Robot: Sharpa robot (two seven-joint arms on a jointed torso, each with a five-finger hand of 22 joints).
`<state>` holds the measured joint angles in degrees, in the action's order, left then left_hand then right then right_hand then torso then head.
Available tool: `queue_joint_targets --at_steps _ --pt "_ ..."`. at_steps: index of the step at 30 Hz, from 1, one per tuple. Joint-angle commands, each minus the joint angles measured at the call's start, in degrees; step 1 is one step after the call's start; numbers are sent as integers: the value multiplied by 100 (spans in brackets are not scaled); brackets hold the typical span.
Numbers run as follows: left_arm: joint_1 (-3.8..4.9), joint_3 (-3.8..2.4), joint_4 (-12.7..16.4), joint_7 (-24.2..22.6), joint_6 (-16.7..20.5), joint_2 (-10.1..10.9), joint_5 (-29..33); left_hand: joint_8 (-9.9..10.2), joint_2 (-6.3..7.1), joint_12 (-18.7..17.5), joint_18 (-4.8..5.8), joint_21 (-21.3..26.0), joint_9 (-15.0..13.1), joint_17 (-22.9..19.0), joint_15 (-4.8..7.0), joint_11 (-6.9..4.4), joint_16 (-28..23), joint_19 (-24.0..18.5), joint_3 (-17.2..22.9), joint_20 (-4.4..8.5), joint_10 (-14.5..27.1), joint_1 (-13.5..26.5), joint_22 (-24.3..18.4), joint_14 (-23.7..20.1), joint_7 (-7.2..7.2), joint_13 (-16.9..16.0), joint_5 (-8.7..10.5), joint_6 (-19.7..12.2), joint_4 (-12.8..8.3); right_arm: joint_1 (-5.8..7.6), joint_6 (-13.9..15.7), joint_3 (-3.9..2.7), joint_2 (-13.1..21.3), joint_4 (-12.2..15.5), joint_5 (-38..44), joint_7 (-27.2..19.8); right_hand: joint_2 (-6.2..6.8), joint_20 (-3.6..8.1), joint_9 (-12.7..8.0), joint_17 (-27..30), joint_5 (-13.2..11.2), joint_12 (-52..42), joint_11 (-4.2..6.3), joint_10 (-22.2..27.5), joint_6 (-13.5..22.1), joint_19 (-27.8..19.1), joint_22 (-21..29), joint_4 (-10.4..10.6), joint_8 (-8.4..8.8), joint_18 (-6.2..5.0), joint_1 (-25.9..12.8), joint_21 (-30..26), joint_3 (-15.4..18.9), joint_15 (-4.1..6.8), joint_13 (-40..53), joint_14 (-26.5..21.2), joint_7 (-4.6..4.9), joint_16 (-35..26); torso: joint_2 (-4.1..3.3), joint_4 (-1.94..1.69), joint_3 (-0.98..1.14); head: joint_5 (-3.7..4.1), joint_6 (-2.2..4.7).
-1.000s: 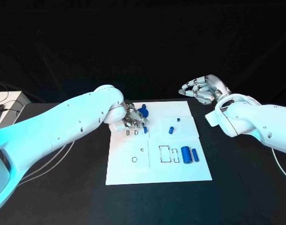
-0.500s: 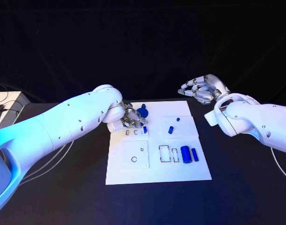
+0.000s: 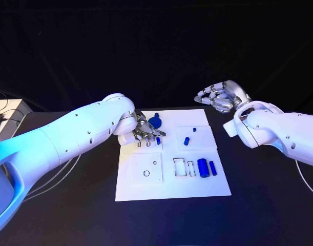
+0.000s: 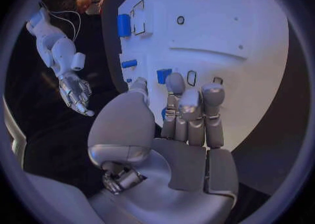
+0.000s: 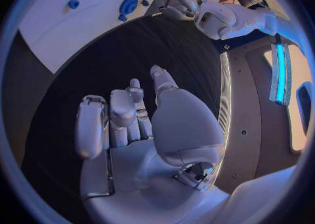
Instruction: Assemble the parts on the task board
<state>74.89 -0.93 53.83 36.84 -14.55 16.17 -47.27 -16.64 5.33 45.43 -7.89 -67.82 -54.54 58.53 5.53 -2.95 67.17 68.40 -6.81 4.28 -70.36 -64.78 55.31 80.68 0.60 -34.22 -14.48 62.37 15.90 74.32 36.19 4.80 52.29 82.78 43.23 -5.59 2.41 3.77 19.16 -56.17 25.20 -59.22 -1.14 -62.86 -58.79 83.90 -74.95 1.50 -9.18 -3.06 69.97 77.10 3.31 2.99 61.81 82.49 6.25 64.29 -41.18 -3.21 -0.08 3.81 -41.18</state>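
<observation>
The parts look like small, rigid plastic pieces: light, smooth and probably a little slippery, so I judge each is best pinched across its short sides with fingertips and lifted straight up rather than squeezed hard. They are deep blue against the task board (image 3: 172,190), a flat white plate with outlined slots, lying in the middle of the black table (image 3: 67,215). A round blue disc (image 3: 155,122) sits at about 11 o'clock on the board, two small pegs (image 3: 188,142) near its centre, and two blue cylinders (image 3: 203,168) lie side by side at about 4 o'clock. The left hand (image 3: 144,131) rests low over the board's 10 o'clock area, just beside the disc, fingers partly curled; whether it pinches a piece I cannot tell. The right hand (image 3: 221,97) hangs well off the board at 1 o'clock, fingers loosely curled and apart, grasping nothing.
</observation>
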Motion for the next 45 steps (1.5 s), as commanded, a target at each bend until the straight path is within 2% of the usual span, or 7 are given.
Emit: queue_joint_targets --at_steps 1,13,15,18,36,40,45 --pt "-8 7 -8 -69 -103 -28 61 39 -85 30 65 22 3 3 2 9 34 44 -95 3 -9 -17 17 34 13 7 24 26 -6 2 -9 -5 -12 -3 51 -13 -2 33 5 -7 14 7 19 -12 -28 512 -1167 -5 16 -7 -69 23 28 29 5 10 2 -26 -5 -6 5 -2 -6" --pt "-23 29 -9 -87 -163 -61 63 38 -186 35 66 33 -5 7 0 10 38 47 -18 2 1 -123 42 34 16 2 -29 25 -133 2 -25 -5 -26 -13 51 -8 -8 34 7 -10 17 8 21 -20 -33 512 -1169 -3 25 -5 -70 31 27 31 8 12 0 -24 -2 -1 9 1 -22" --pt "-26 33 -14 -89 -169 -68 64 42 -103 35 69 39 -5 7 3 12 39 51 233 4 2 -106 62 34 19 -1 -26 27 -113 2 -29 -5 -28 -15 51 -7 -8 34 7 -10 17 8 21 -20 -33 512 -1169 -3 25 -5 -70 31 27 31 8 12 0 -24 -2 0 11 2 -23" --pt "-28 37 -21 -91 -167 -75 64 40 -59 35 70 47 -11 3 2 10 34 56 422 4 0 -108 84 29 18 -4 -34 30 -112 2 -31 -5 -29 -15 51 -7 -15 35 10 -16 14 7 23 -35 -46 513 -1170 -3 41 -3 -75 38 30 31 19 14 -2 -20 -3 2 10 0 -21" --pt "-47 52 -70 -96 -179 -106 80 44 -166 34 76 64 -17 12 3 7 45 66 588 9 0 -165 130 35 14 -10 -40 26 -297 2 -46 -5 -39 -18 51 3 -15 35 10 -16 14 7 23 -35 -46 513 -1170 -3 41 -3 -75 38 30 31 19 14 -2 -20 -7 -1 10 11 -43" --pt "-53 58 -87 -97 -199 -116 103 50 -7 31 87 77 -10 17 10 6 49 71 1027 21 -1 -163 154 32 9 -12 -40 34 -221 2 -51 -5 -42 -16 51 5 -15 35 10 -16 14 7 23 -35 -46 513 -1170 -3 41 -3 -75 38 30 31 19 14 -2 -20 -12 -1 11 13 -52" --pt "-65 61 -78 -91 -177 -104 116 46 33 30 92 89 -15 16 10 -2 50 71 1167 27 -4 -150 167 34 5 -12 -45 37 -221 2 -58 -5 -42 -7 51 7 -29 38 15 -17 10 8 26 -52 -63 513 -1171 -10 62 -2 -76 43 37 34 34 14 -5 -20 -17 -1 20 14 -58"
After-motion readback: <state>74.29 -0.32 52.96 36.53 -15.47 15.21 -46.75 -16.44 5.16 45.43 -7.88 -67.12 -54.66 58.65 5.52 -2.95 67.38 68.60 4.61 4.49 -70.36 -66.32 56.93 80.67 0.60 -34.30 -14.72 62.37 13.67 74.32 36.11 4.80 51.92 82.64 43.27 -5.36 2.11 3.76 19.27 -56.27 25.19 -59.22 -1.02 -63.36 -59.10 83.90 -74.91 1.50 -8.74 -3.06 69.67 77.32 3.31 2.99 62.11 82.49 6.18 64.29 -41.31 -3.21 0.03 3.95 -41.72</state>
